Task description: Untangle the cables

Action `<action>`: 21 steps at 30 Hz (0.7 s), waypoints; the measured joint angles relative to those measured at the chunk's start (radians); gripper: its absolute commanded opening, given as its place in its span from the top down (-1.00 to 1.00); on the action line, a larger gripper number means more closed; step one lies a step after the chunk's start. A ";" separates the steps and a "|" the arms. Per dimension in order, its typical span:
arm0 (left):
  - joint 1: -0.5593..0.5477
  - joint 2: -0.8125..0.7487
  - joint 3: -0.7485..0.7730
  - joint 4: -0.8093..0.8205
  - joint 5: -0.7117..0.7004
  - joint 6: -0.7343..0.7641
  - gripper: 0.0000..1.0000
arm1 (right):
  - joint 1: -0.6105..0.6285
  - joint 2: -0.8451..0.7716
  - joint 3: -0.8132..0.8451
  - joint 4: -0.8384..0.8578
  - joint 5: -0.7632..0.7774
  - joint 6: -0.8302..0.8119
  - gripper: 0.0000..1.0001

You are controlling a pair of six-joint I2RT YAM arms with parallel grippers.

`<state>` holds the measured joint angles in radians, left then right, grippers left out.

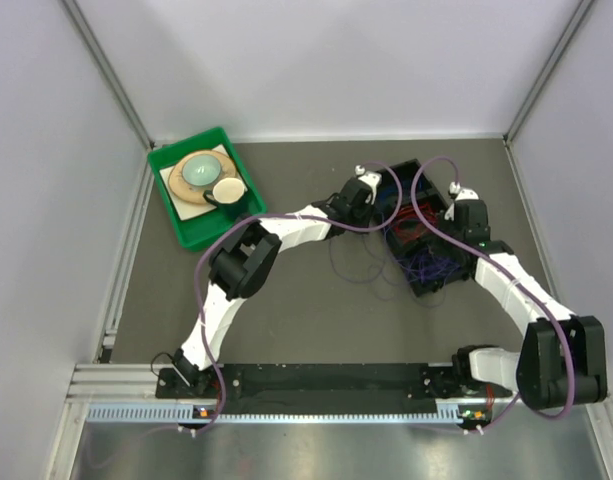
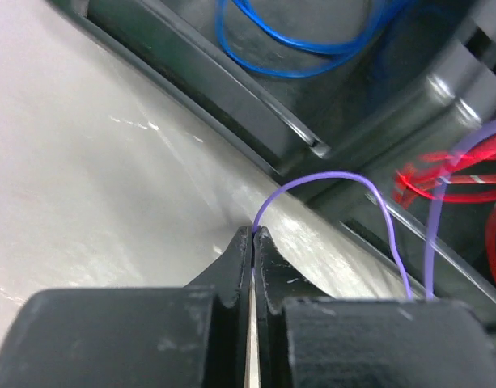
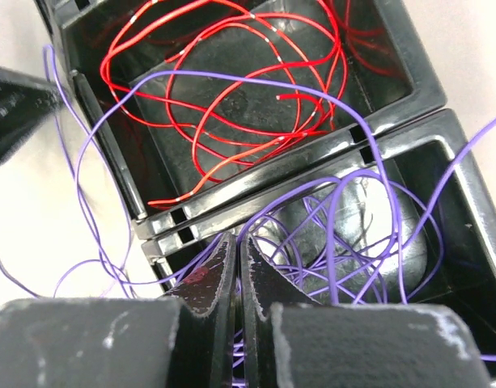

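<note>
Left wrist: left gripper (image 2: 254, 236) jaws closed, pinching a purple cable (image 2: 332, 174) at the tips; the cable arcs up and drops to the right behind the gripper body; tips sit over the tabletop (image 2: 94, 178), just beside the tray (image 2: 231, 97) wall; blue cables (image 2: 288, 56) lie in the compartment at top, red cables (image 2: 442, 174) in the one at right.

Right wrist: right gripper (image 3: 238, 246) jaws pressed together at the near rim of the tray's purple compartment; purple cables (image 3: 337, 226) loop around the tips, cannot tell if one is pinched; some purple strands spill over the left wall onto the tabletop and cross the red compartment; red loops lie coiled in that next compartment.

Top: tray is right of centre on the tabletop; left gripper at its left edge, right gripper at its right side; cables mostly inside, blue far, red middle, purple near; thin strands trail on the tabletop left of the tray; green bin (image 1: 191, 240) far left, well apart.
</note>
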<state>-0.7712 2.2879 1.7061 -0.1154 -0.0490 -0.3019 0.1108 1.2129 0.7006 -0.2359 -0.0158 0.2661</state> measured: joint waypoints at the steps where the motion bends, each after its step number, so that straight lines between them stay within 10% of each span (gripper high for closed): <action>1: 0.000 -0.006 -0.007 0.002 0.013 -0.003 1.00 | -0.003 -0.008 0.000 -0.002 0.000 0.000 1.00; 21: -0.108 -0.385 -0.166 0.169 0.439 -0.259 1.00 | -0.124 -0.172 0.001 -0.061 0.012 0.035 1.00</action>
<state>-0.8791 1.9030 1.5398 0.0532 0.3901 -0.5613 -0.0132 1.0409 0.7013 -0.2974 -0.0036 0.3008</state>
